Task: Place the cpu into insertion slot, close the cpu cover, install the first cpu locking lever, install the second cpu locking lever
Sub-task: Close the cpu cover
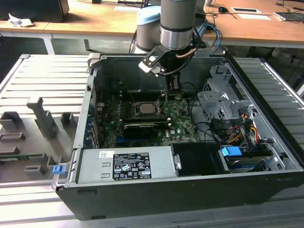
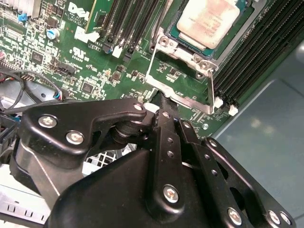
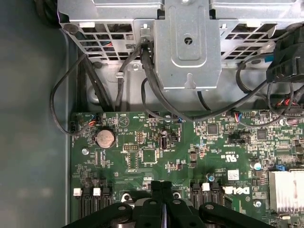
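inside the insertion slot sits the cpu, jaws pressed together near the cpu cover.

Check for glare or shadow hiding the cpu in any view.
Second wrist view: glare washes the cpu face pale, its outline readable; the black claw blocks the lower part. Exterior view: the case interior is dim, the cpu a grey patch. First wrist view: even light on the green board, no strong glare.

The exterior view looks down into the open case; both wrist views, past the gripper, closely face its circuit board.
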Tool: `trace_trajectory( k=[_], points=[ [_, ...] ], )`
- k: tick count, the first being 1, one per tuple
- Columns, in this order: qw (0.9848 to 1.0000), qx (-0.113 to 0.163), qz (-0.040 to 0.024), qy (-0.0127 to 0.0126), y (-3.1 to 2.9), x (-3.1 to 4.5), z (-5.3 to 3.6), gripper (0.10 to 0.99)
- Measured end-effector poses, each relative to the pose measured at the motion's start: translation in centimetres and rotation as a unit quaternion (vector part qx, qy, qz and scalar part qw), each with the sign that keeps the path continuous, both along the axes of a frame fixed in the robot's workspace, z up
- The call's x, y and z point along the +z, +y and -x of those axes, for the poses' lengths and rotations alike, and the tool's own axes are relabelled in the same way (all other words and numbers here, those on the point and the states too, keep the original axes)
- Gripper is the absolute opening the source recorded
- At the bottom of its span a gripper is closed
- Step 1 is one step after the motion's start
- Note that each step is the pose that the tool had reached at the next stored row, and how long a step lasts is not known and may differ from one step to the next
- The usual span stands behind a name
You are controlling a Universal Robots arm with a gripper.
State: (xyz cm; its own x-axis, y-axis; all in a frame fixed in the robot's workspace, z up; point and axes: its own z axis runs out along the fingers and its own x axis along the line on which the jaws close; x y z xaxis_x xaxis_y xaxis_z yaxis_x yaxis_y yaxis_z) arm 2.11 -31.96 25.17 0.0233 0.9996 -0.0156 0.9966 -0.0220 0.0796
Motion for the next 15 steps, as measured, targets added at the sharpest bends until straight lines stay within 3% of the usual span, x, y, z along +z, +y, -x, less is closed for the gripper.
trace_trajectory(
  k=[8,15],
  points=[
    [1.0,0.0,-0.0002,0.0,0.0,-0.17,0.42,0.106],
    [1.0,0.0,0.0,0.002,0.0,-0.7,1.67,0.106]
  ],
)
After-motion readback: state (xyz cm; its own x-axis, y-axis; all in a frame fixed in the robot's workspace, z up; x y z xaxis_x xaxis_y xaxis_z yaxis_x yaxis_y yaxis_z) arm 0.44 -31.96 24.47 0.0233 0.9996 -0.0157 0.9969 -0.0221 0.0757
